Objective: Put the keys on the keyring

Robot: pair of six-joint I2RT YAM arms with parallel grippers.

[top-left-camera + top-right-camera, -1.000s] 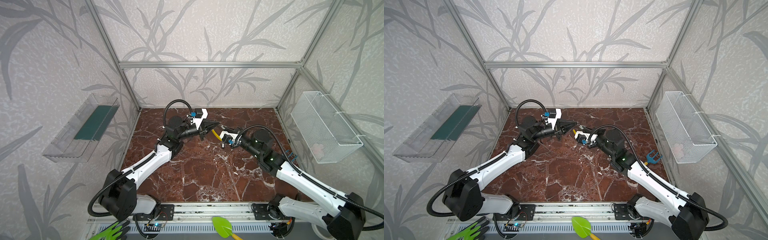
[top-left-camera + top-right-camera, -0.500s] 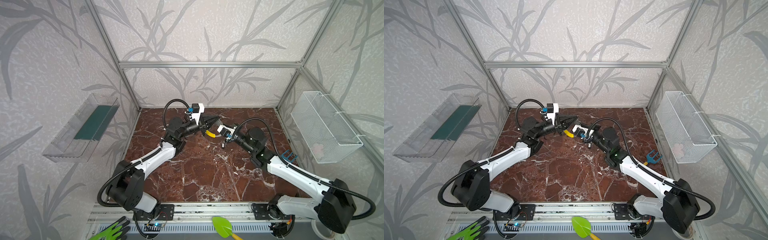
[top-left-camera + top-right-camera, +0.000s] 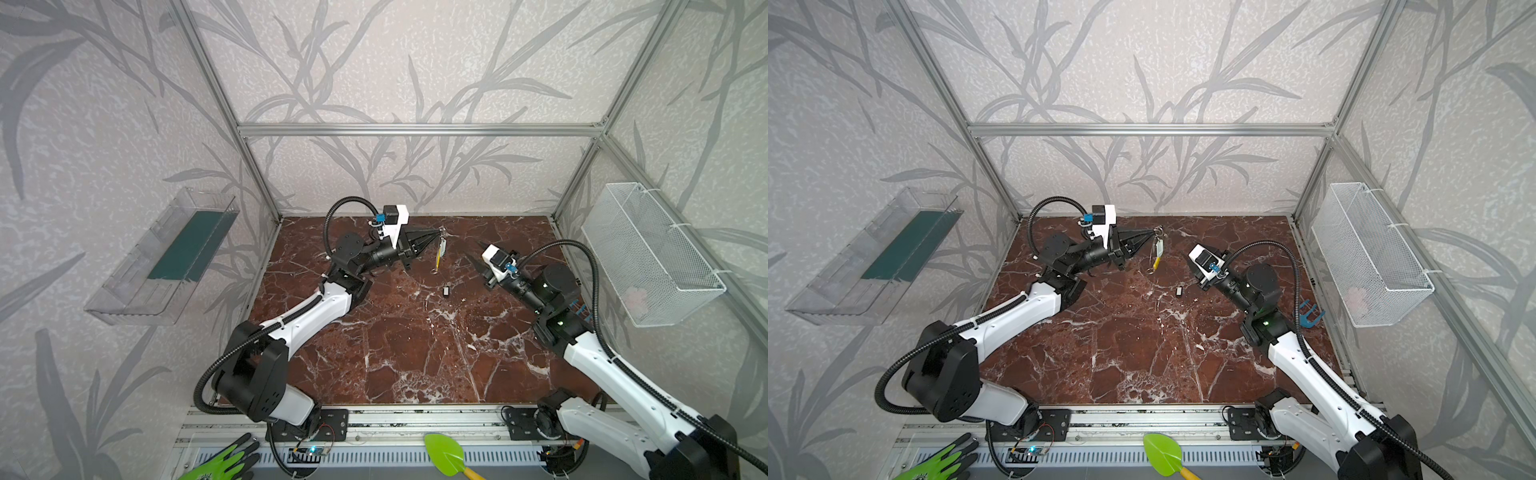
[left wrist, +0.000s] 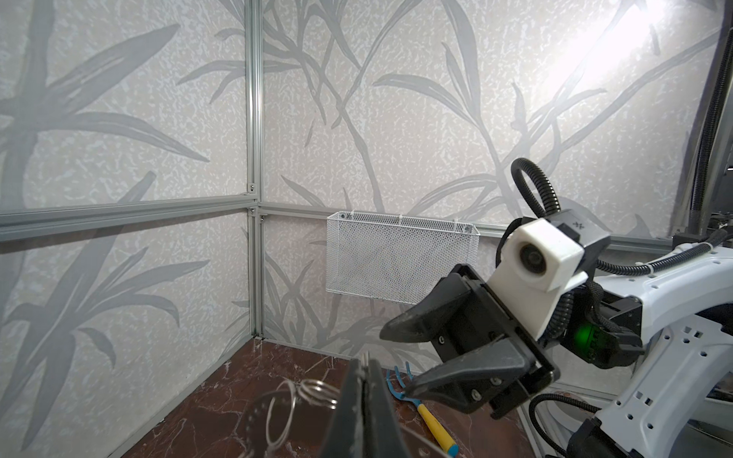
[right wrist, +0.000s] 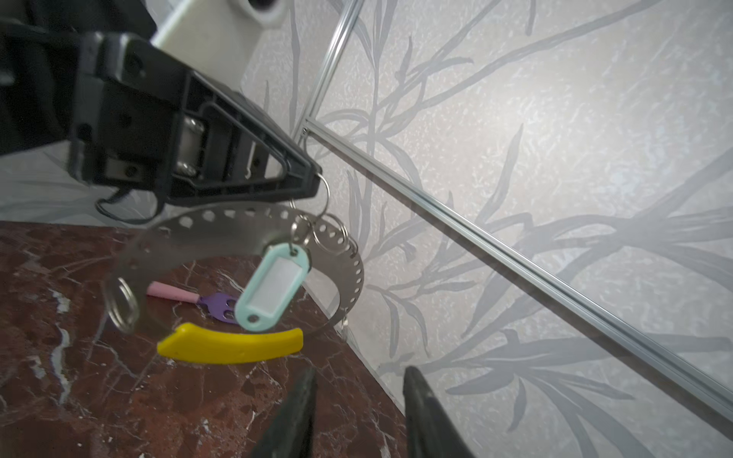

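Above the back of a red-brown marble table (image 3: pixel 395 353), in the upper middle of both top views, the left gripper (image 3: pixel 437 233) reaches toward the right. Its fingers (image 5: pixel 297 184) are clenched on a thin split ring at the top of the keyring (image 5: pixel 238 230); the hoop, a grey metal band punched with a row of holes, hangs clear of the table below the fingertips, with its yellow sleeve (image 5: pixel 230 343) on the lowest arc. The keys (image 5: pixel 273 287) hang against the hoop's upper part, showing as a pale teal tag with a white insert on small split rings; no key blade can be made out; further split rings dangle from the band.

The right gripper (image 4: pixel 398 361) sits right of the middle in both top views, pointing at the keyring and apart from it; its fingers stand apart, grasping nothing.

On the table lie a small black block (image 3: pixel 446 291), below the hanging keyring in the frame, a purple fork with a pink handle (image 5: pixel 214 301), and a blue hand rake (image 3: pixel 1310 313) near the right wall. A white wire basket (image 3: pixel 648 253) is fixed to the right wall and a clear plastic tray (image 3: pixel 166 257) to the left wall; a green glove (image 3: pixel 224 461) and a green trowel (image 3: pixel 444 453) lie at the bottom edge of the frame.
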